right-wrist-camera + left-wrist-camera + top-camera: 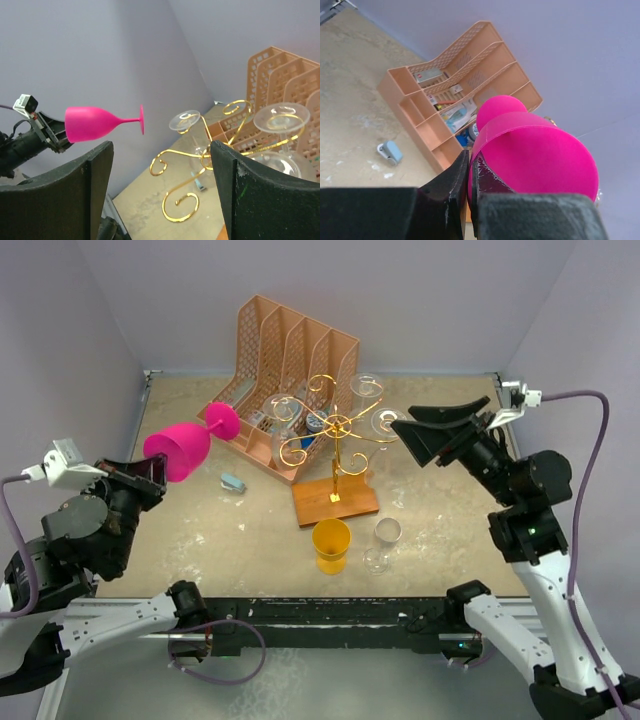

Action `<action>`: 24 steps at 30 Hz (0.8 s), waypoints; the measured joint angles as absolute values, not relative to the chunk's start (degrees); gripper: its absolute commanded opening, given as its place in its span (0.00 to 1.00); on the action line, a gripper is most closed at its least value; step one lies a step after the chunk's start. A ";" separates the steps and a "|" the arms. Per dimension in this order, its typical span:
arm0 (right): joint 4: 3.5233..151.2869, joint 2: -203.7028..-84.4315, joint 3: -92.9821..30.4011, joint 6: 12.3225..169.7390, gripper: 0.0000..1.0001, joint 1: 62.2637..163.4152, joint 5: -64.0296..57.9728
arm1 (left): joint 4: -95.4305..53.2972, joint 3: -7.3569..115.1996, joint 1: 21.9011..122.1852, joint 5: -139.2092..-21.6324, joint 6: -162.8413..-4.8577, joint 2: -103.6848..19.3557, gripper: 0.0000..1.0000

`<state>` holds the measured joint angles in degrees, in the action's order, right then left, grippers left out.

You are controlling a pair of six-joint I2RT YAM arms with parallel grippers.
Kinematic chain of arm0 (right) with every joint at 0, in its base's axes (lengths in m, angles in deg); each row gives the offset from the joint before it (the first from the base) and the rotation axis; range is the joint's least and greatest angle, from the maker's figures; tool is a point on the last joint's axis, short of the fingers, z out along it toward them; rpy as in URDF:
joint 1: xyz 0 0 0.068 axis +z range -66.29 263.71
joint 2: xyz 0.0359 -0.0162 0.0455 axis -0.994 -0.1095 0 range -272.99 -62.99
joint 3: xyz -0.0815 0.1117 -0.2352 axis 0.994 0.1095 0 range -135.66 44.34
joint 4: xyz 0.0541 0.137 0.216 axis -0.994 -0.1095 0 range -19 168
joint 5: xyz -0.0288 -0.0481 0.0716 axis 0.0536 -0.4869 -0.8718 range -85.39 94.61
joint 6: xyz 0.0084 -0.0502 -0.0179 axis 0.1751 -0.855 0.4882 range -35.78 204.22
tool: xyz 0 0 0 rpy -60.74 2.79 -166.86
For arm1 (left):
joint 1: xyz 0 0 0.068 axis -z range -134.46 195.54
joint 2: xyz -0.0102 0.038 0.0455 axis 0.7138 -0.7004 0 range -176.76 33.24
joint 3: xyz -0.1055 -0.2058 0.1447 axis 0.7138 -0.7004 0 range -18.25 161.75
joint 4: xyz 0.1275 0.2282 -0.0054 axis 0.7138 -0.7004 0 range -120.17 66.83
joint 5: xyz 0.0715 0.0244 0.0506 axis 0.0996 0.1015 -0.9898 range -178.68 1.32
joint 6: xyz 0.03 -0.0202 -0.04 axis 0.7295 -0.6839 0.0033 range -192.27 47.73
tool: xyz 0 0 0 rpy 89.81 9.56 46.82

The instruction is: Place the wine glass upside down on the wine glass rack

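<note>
1. Wine glass, bright pink, hangs on its side in the air over the left end of the worktop. Its foot points toward the wine glass rack, and the two are well apart.
2. Gripping the rim of the pink bowl, the left fingers are clamped tight on it. The right fingers stand spread wide with nothing between them, raised near the rack's right side.
3. Pale, speckled beige covers the worktop, which is boxed in by plain lilac walls.
4. Gold spiral arms top the rack's post, which stands on a brown wooden base at mid-worktop. Clear glasses hang upside down from several of the arms.
5. Behind the rack stands a peach file organizer. Its slots hold papers and small items too small to identify.
6. Upright in front of the base stands a yellow goblet, mouth up. A small blue-grey object lies on the worktop left of the rack.
</note>
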<state>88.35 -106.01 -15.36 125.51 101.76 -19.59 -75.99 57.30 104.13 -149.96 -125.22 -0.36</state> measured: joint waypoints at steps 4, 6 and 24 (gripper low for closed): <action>90.95 -111.17 -19.12 127.11 0.76 104.16 -20.16 | -69.45 56.97 104.13 -150.09 -122.07 -0.36 0.00; 91.80 -114.34 -21.94 127.39 0.74 107.35 -18.50 | -66.13 56.97 104.13 -149.72 -120.52 -0.36 0.00; 109.92 -129.33 -25.68 138.08 0.70 150.98 24.38 | -31.22 57.72 104.13 -130.48 -106.27 -0.98 0.00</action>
